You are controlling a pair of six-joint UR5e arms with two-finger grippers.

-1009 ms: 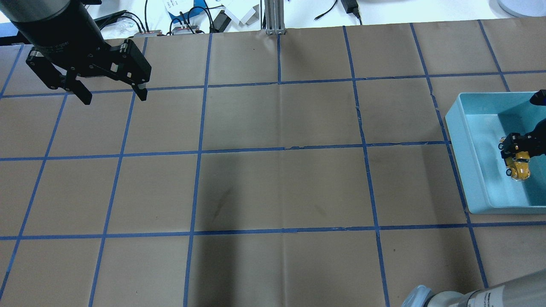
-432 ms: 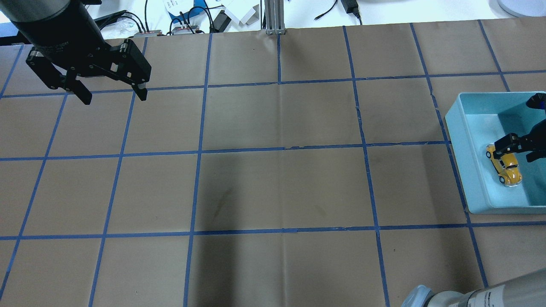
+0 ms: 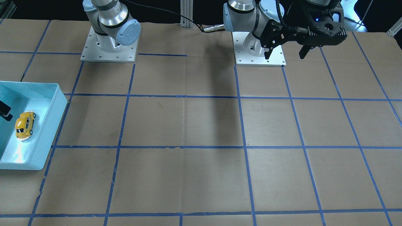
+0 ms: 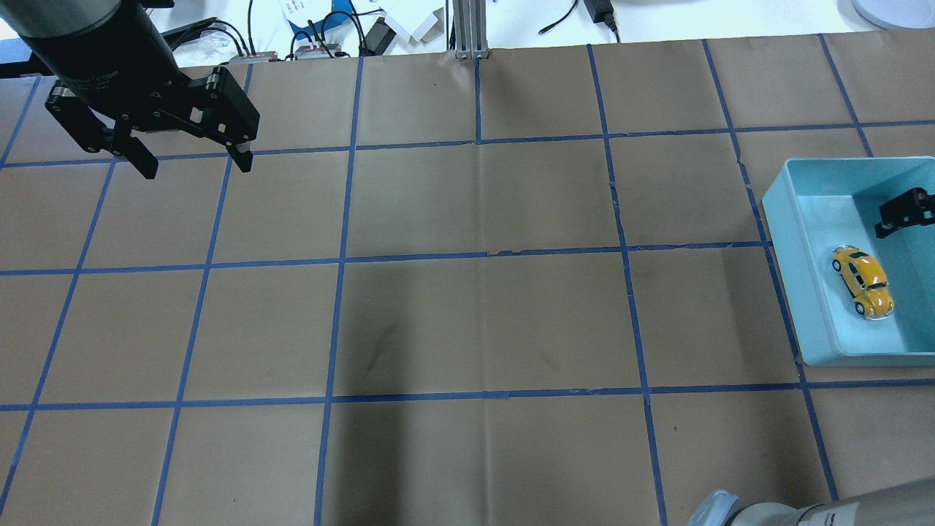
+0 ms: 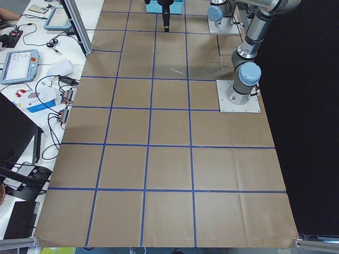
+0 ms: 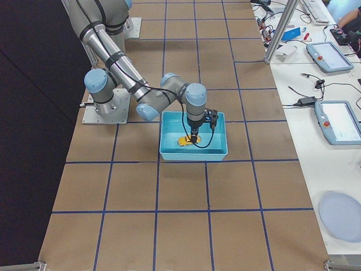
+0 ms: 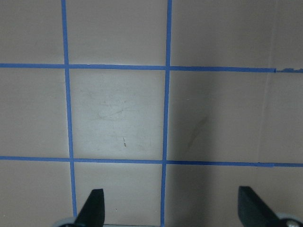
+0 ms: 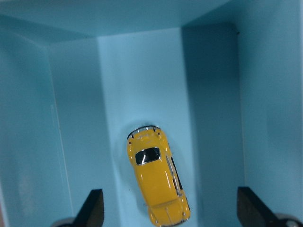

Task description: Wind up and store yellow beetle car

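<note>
The yellow beetle car (image 4: 863, 281) lies on its wheels on the floor of a light blue bin (image 4: 780, 234) at the table's right edge. It also shows in the front view (image 3: 24, 124) and the right wrist view (image 8: 158, 176). My right gripper (image 8: 171, 210) is open and empty above the car, its fingers apart on either side and not touching it. In the overhead view only one of its fingers (image 4: 904, 210) shows, over the bin. My left gripper (image 4: 197, 166) is open and empty, held above the far left of the table.
The table is brown paper with a blue tape grid. An aluminium post (image 4: 467, 29) and cables stand at its far edge. Both arm bases (image 3: 109, 47) sit on the robot's side. The bin's walls (image 8: 28, 118) surround the car.
My right gripper has opened and let go of the car. It has risen and drawn back from it. The car now rests in the bin. The left arm has not moved.
</note>
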